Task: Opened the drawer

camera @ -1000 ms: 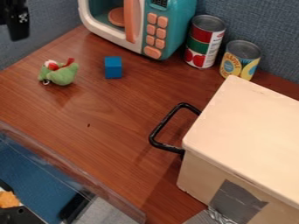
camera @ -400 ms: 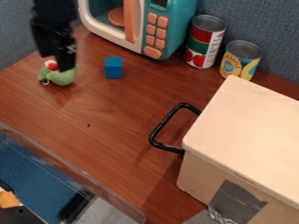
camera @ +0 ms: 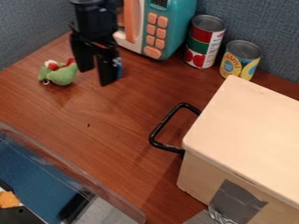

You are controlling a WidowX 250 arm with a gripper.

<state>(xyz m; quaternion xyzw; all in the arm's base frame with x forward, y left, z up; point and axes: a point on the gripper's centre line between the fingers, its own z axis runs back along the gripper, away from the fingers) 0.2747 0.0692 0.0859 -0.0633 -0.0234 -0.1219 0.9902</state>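
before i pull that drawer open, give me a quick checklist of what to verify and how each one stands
- Gripper open: ok, its two fingers stand apart.
- Nothing held: ok, no object shows between the fingers.
- Gripper at the black handle: not ok, it hangs up by the blue block, well away from the handle.
- Handle uncovered: ok, it juts from the cream box with nothing lying over it.
- Gripper free of the blue block: cannot tell, it partly hides the block and any contact is unclear.
- Drawer fully shut: cannot tell, the side with the handle is turned from the camera.
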